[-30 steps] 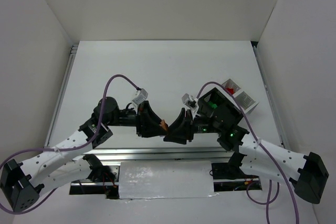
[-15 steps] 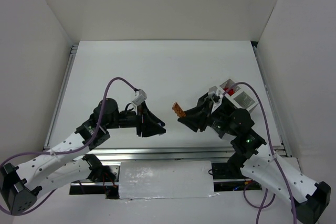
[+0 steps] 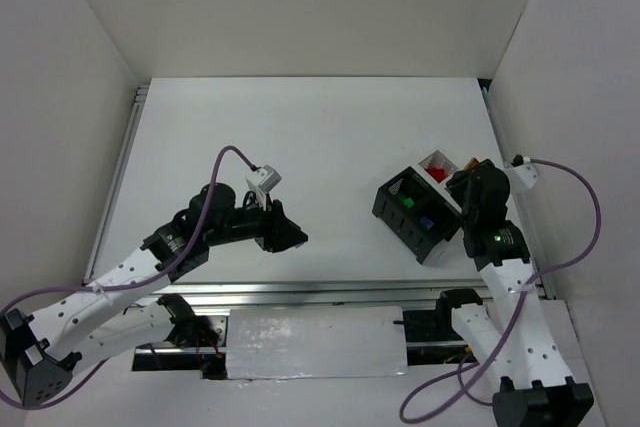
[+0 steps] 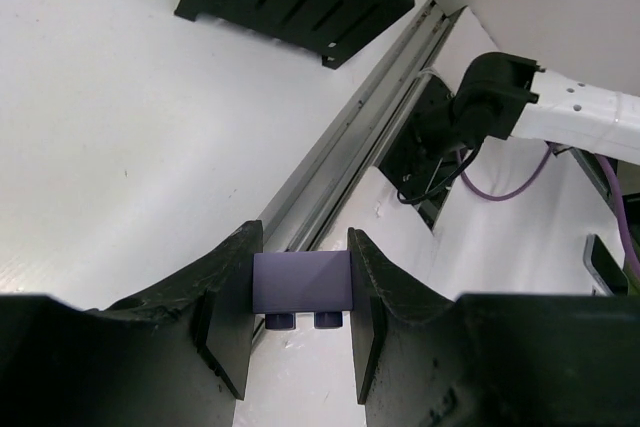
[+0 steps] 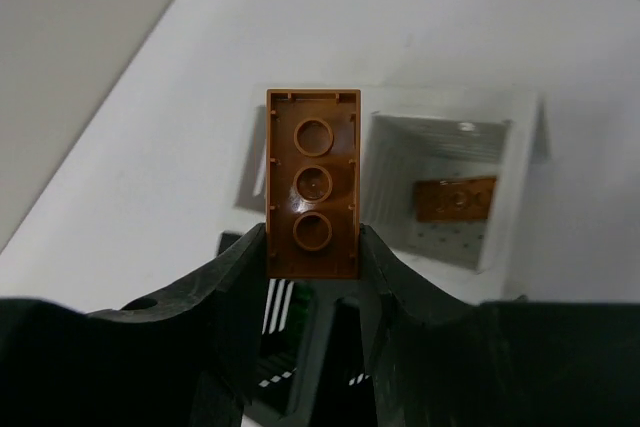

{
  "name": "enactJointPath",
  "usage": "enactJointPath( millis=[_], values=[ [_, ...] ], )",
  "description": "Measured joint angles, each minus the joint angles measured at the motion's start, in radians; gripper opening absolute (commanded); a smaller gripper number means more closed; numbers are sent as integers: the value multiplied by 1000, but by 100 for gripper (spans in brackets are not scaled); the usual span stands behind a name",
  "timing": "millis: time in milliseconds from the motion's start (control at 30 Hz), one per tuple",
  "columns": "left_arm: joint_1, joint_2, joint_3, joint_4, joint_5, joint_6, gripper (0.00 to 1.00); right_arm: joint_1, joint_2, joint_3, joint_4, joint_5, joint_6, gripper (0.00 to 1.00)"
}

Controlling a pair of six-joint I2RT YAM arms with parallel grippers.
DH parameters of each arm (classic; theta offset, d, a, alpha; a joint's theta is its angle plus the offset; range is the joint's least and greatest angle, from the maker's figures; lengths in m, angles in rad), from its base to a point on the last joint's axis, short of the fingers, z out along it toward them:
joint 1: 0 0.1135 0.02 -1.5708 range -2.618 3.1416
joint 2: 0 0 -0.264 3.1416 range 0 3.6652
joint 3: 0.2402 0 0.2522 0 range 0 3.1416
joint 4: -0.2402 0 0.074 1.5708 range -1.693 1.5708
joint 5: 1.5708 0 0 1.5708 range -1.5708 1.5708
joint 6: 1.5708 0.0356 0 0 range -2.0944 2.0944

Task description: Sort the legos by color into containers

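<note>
White table (image 3: 300, 127): my arms are drawing apart.
Right gripper (image 5: 313, 252): carrying brown brick (image 5: 313, 182) over white cell (image 5: 440, 137) holding second brown brick (image 5: 455, 199).
Left gripper (image 4: 300, 292): pinching lavender brick (image 4: 302, 279), waiting.

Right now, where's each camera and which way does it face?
Top: above and behind, facing down at the table and bins; left arm, right arm show.
Left wrist: faces along the near rail; left gripper pinches a lavender brick.
Right wrist: faces down into a white bin; right gripper pinches a brown brick.
Shared: all see the bins.
</note>
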Motion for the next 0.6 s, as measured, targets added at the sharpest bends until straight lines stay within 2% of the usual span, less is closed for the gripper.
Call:
enactJointPath(
  millis=[67,167,600],
  values=[
    [0,2,0,-14,-9,0,0,-90,25,-8,-7,-35,4,0],
    [-2,2,0,-23,-29,1,0,-150,39,-30,-13,-66,5,1],
    [-4,40,0,-24,-49,0,0,-198,104,-70,2,-179,-3,12]
  ],
)
